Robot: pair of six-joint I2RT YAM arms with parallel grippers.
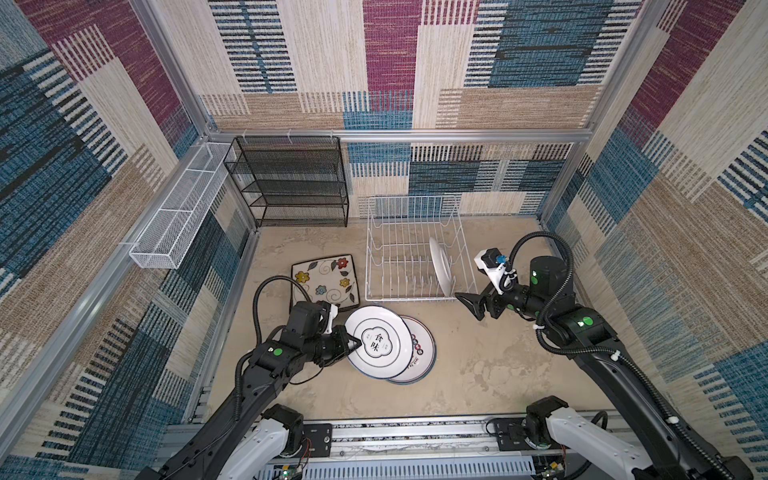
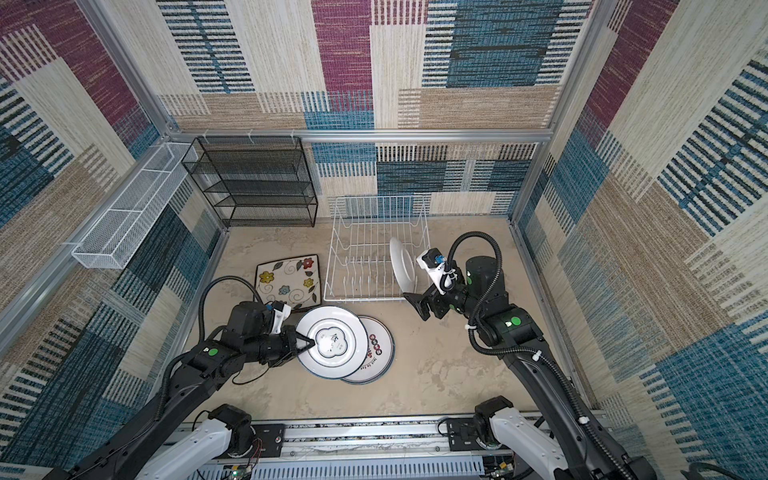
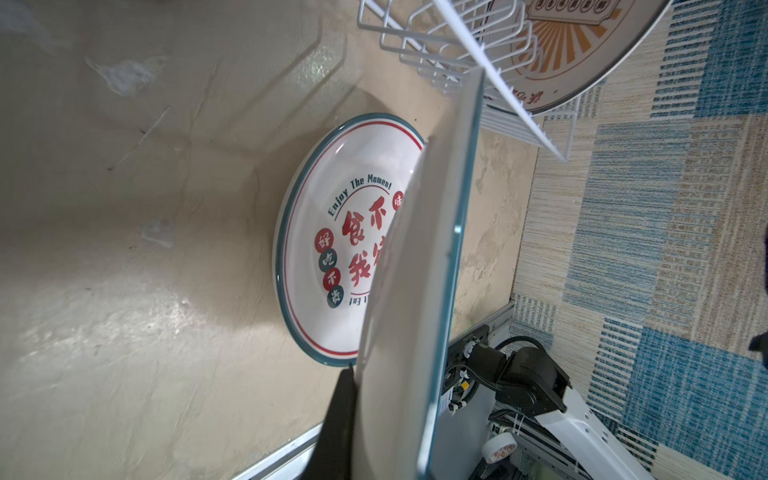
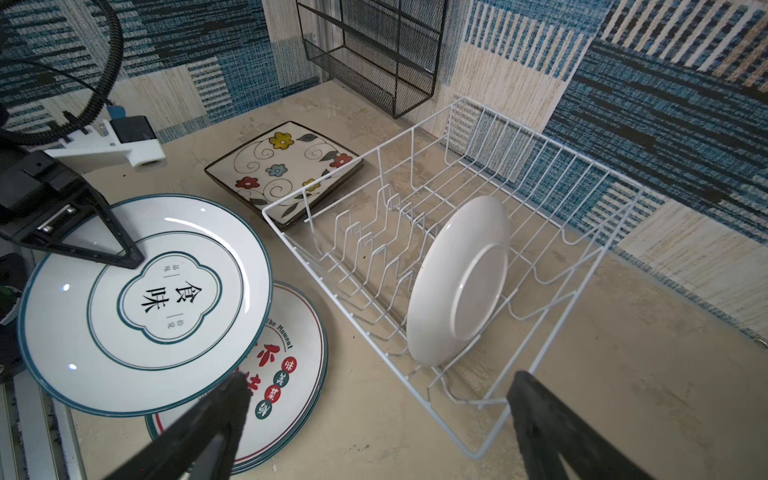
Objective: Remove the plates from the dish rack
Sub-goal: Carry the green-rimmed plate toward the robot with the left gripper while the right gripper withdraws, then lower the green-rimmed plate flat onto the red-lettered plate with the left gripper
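Beige mottled desk (image 1: 490, 374), patchy and scuffed, is boxed in by an aluminium frame (image 1: 415, 135) and walls (image 1: 519, 62) covered in woven patchwork of blue, maroon and tan. Clock directions are from desk centre, as in both top views. White wire dish rack (image 1: 411, 208) (image 2: 374, 205) (image 4: 519, 153) sits at 12, near the back wall. One round white plate with a plain back (image 1: 439, 266) (image 2: 402, 264) (image 4: 461, 282) stands on edge in the tines at the rack's 3 o'clock end, back toward the right claw; the left wrist view shows orange print on its face (image 3: 582, 41). Right claw (image 1: 471, 305) (image 2: 417, 305) (image 4: 378, 378) hovers at 3, just off the rack's near corner, jaws wide, nothing in them. Left claw (image 1: 353, 343) (image 2: 307, 343) at 8 is clamped on the rim of a round white plate with teal rim and black characters (image 1: 378, 345) (image 2: 332, 343) (image 3: 415, 311) (image 4: 145, 303). That plate is held tilted over a pile of round white plates with red print (image 1: 419, 353) (image 2: 376, 353) (image 3: 332, 232) (image 4: 286, 374) lying flat at 6; can't tell if they touch. Square cream floral plates with dark edges (image 1: 322, 278) (image 2: 289, 276) (image 4: 282, 166) are stacked flat at 10, just beside the rack. Black mesh shelf unit (image 1: 286, 183) (image 2: 253, 183) stands at 11; long white mesh basket (image 1: 178, 216) (image 2: 124, 216) is on the 9 o'clock wall.
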